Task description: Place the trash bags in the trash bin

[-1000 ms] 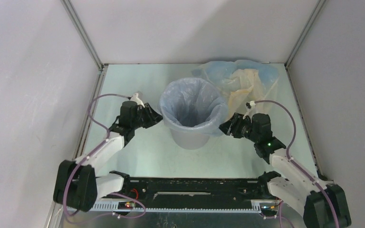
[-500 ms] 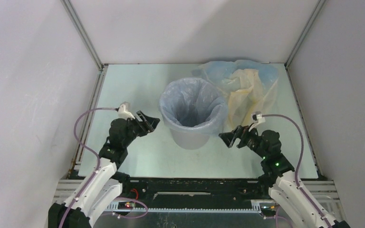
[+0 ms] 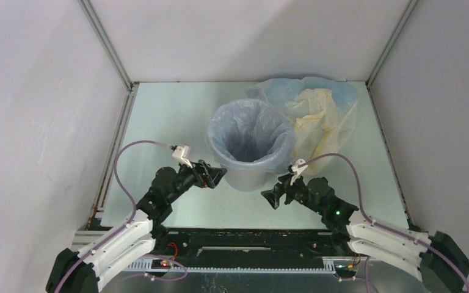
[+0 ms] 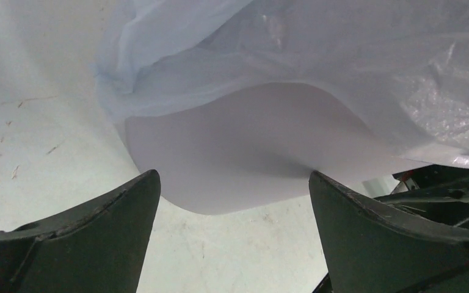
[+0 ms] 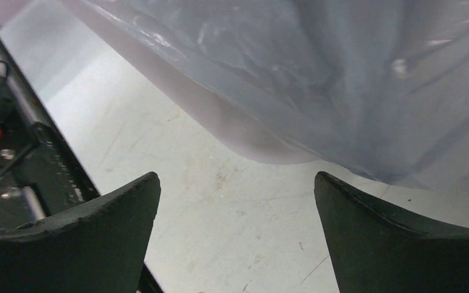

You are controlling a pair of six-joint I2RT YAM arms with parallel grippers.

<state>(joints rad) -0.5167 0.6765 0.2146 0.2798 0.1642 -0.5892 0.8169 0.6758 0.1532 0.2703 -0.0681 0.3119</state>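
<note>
Bin (image 3: 245, 179) at centre of table (image 3: 165, 116), blue bag (image 3: 250, 129) lining it (folded over rim); spare bags (image 3: 320, 113) heaped behind-right. L gripper (image 3: 215, 175) & R gripper (image 3: 270, 198) both wide open, empty, either side of bin base.

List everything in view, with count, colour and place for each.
trash bin: one, light grey, middle of the table
lining bag: one, pale blue-grey, inside the bin, folded over its rim
loose trash bags: at least two, pale blue and cream-yellow, heaped behind the bin at far right
table: one, pale
walls: three, white
cables: two, purple, one per arm
left gripper: black, open, left of the bin
right gripper: black, open, right of the bin
</note>
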